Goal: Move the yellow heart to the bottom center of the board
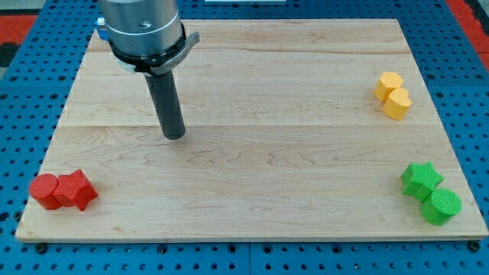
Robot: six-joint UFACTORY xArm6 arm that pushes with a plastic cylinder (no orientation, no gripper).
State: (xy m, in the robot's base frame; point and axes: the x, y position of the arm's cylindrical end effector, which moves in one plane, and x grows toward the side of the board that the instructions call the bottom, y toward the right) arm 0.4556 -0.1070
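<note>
The yellow heart [397, 104] lies near the board's right edge, in the upper half of the view. A yellow hexagon block [388, 84] touches it from above. My tip [175, 136] rests on the wooden board [252, 176] left of centre, far to the left of the yellow heart and touching no block.
A green star [421, 179] and a green cylinder [442, 206] sit together at the lower right. A red cylinder [44, 190] and a red star [75, 190] sit together at the lower left. Blue pegboard surrounds the board.
</note>
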